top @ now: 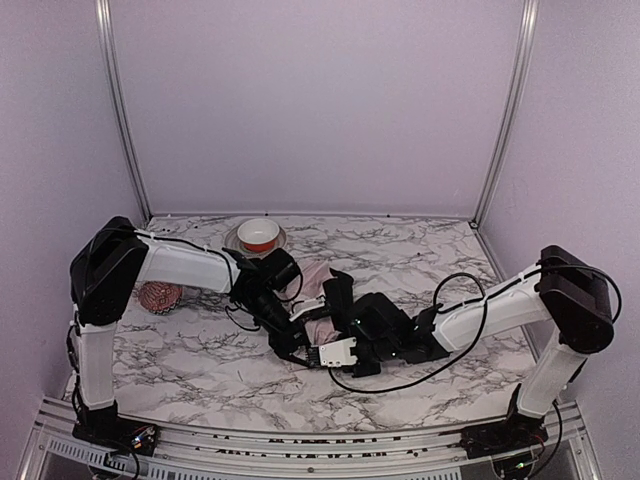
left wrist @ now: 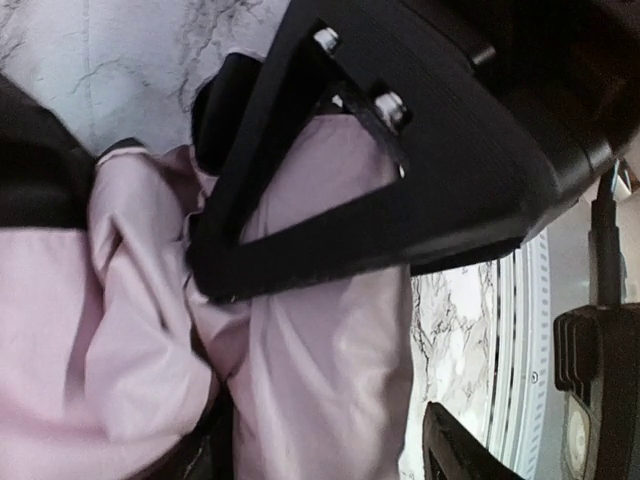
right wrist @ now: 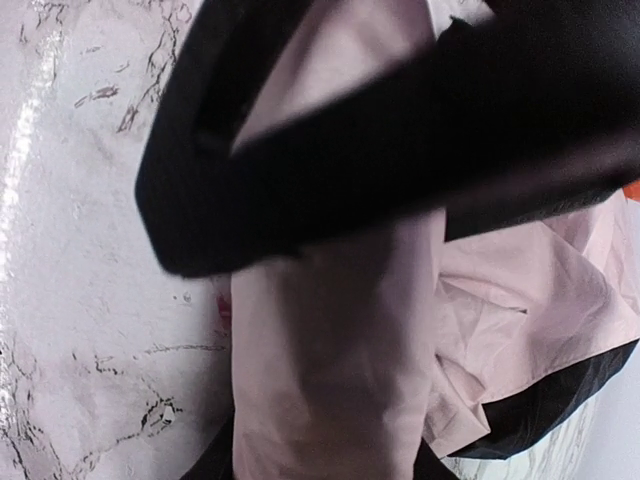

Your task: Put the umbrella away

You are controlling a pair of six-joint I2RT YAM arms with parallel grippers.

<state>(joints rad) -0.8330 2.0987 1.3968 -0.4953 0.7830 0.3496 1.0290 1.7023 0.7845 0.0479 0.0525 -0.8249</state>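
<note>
nearest us, the right gripper straddles the umbrella (top: 318, 277), the pink roll lying crosswise between its fingers; whether it pinches, we cannot tell. just beyond, the left gripper (top: 338, 290) crosses the same roll, its grip equally unclear.

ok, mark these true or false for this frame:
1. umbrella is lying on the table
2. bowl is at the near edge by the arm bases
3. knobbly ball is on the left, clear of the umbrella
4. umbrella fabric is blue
1. True. The umbrella lies bunched on the marble table, about mid-table, where the two arms meet.
2. False. The bowl stands at the far side of the table, close to the back wall.
3. True. The knobbly ball sits at the left, behind the left arm and apart from the umbrella.
4. False. The fabric is pale pink with a black lining.
</note>
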